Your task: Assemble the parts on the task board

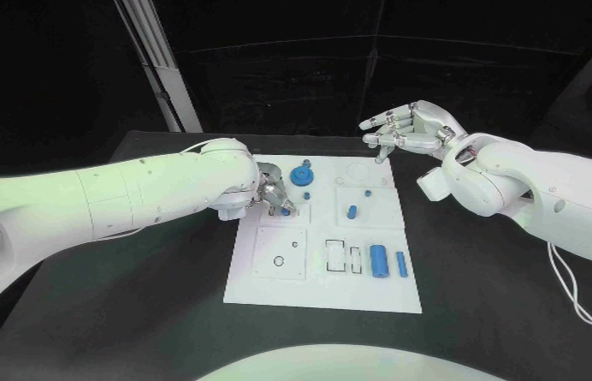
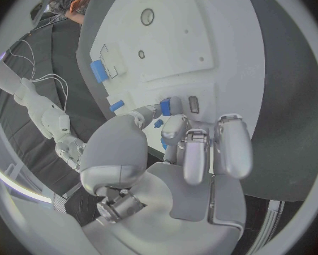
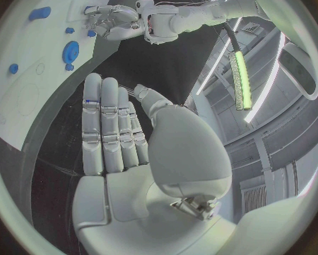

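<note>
The white task board (image 1: 323, 288) lies mid-table. My left hand (image 1: 273, 194) is down on its far left part, thumb and fingers closed around a small blue part (image 2: 165, 106) beside a dark slot (image 2: 193, 103). The same hand (image 3: 116, 21) appears in the right wrist view. A blue gear (image 1: 302, 176) stands just beyond that hand. Two blue pieces (image 1: 352, 211) lie mid-board, and a blue cylinder (image 1: 380, 263) and a blue bar (image 1: 401, 264) lie near the right edge. My right hand (image 1: 413, 128) hovers over the board's far right corner, fingers straight and holding nothing.
The black table (image 1: 136, 312) surrounds the board, with open surface to its left, right and front. A pale slanted post (image 1: 154, 47) rises behind the table's far left edge. Rectangular cut-outs (image 1: 335, 254) and a small round hole (image 1: 280, 261) mark the board's near half.
</note>
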{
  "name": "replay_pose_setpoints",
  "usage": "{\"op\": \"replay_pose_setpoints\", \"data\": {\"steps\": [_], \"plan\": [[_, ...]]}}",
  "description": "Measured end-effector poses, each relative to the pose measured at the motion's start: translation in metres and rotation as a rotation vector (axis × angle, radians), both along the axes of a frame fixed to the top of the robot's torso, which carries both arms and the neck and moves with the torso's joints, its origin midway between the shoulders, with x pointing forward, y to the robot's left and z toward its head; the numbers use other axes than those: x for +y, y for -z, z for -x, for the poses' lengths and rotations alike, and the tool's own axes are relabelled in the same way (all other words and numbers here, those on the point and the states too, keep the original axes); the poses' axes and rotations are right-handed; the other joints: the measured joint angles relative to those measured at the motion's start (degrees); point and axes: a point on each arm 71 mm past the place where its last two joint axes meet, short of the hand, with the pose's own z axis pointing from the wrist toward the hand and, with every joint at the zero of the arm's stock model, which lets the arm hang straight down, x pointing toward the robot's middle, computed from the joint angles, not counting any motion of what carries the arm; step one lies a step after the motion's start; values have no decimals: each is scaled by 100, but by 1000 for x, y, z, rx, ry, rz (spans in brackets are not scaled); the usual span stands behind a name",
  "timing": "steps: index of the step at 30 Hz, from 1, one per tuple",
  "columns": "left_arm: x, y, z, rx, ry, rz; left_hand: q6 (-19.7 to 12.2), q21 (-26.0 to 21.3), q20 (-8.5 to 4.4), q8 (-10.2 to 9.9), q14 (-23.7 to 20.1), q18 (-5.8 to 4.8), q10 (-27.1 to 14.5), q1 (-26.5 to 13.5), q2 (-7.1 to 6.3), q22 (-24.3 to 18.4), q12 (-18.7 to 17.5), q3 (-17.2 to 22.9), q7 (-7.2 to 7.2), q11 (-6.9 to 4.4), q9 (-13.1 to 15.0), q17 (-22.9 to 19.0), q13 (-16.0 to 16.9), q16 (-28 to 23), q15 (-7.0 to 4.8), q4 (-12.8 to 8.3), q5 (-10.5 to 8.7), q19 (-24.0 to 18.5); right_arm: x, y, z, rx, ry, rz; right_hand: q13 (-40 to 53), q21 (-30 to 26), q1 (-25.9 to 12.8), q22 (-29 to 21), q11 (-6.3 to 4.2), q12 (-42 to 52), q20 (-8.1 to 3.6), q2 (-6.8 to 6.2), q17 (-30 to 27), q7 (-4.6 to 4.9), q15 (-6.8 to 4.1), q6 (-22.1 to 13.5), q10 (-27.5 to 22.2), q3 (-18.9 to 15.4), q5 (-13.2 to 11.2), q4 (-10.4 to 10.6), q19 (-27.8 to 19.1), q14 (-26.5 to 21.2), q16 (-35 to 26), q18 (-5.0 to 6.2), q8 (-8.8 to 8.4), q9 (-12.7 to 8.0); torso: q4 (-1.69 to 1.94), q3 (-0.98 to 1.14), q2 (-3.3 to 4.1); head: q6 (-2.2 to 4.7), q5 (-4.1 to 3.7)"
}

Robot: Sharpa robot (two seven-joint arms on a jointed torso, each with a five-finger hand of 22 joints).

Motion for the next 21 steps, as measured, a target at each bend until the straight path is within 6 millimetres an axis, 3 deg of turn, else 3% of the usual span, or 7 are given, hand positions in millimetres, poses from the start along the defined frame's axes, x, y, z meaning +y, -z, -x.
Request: {"op": "replay_pose_setpoints", "data": {"steps": [16, 21], "plan": [[-1, 2, -2, 17, 5, -17, 97, 31, -20, -54, 21, 0, 39, -247, 98, 64, 72, -398, -3, 1, -34, 0, 121, 0, -20, 330, 17, 20, 1, 0, 0, 2, -4, 0, 0, 0, -22, -1, 0, 0, 21, 22, 5, 0, 21, 0, 0, 0, 0, 0, -20, -21, 0, 0, 0, 0, -1, 0, -1, -4, -13], [-1, 2, -2, 18, 3, -21, 148, 54, -20, -75, 21, 0, 80, -404, -12, 91, 72, -759, 9, 1, -40, 0, 149, 0, -20, 490, -23, 20, 1, 0, 0, 2, -6, 0, 0, 0, -22, -1, 21, 0, 21, 22, 5, 0, 0, 0, -21, 0, 0, 0, -19, -42, 0, 0, 0, 0, -1, -1, -1, -1, -13]]}}
